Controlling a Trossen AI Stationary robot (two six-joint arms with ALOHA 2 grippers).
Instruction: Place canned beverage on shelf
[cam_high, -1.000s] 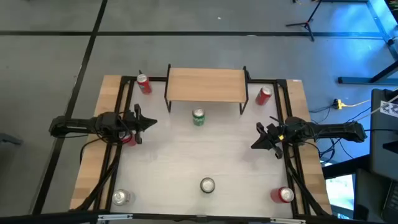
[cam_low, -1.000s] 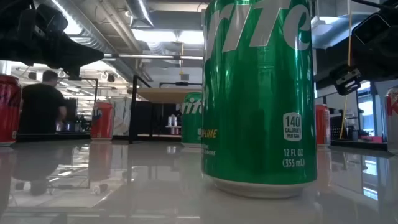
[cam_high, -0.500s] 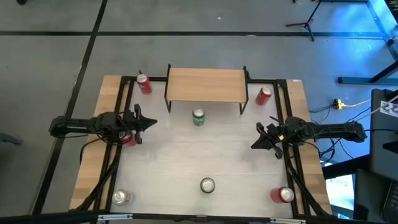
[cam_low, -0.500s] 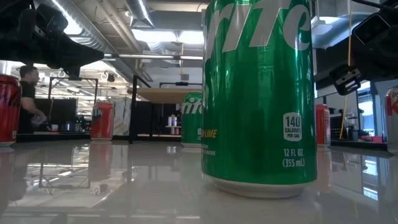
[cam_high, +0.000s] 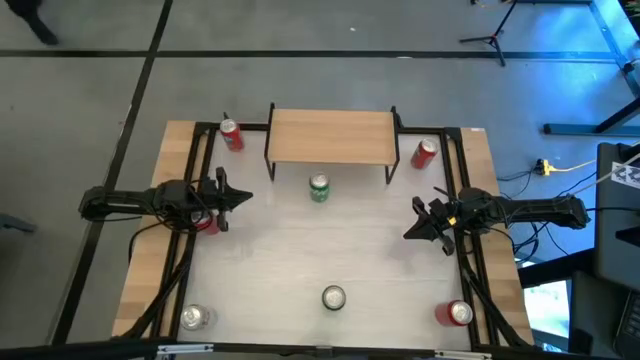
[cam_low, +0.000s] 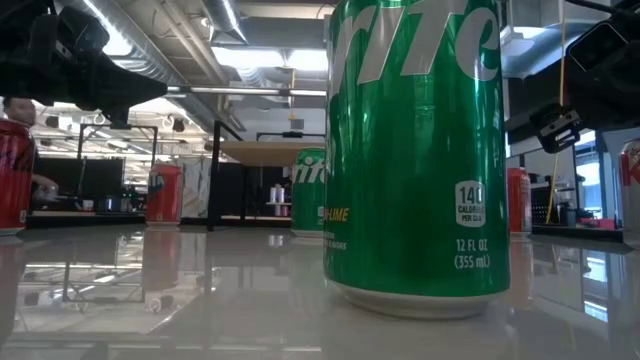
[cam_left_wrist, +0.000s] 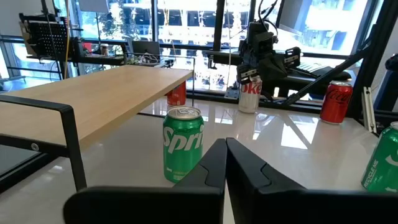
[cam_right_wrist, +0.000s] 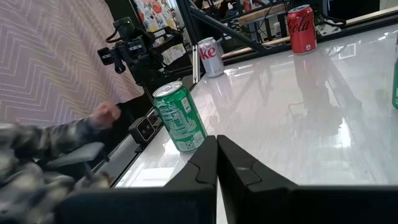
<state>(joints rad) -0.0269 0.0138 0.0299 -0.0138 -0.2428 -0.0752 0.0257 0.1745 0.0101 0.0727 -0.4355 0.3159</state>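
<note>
Only the person (cam_low: 20, 110) in the room behind has moved, now at the far left edge; our arms and the cans have stayed put. On our glossy white table (cam_high: 270, 250), the wooden shelf (cam_high: 331, 136) on black legs stands bare at the far side, the green can (cam_high: 319, 188) upright just before it. Our left gripper (cam_high: 240, 197) and right gripper (cam_high: 411, 230) are both closed, holding nothing.

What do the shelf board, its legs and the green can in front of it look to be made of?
The shelf board looks like light wood or wood-look laminate, matte, with faint grain lines. Its legs appear to be thin black metal, square-edged with a satin coat. The green can seems aluminium: glossy printed wall, bare silver rim and pull-tab top.
</note>
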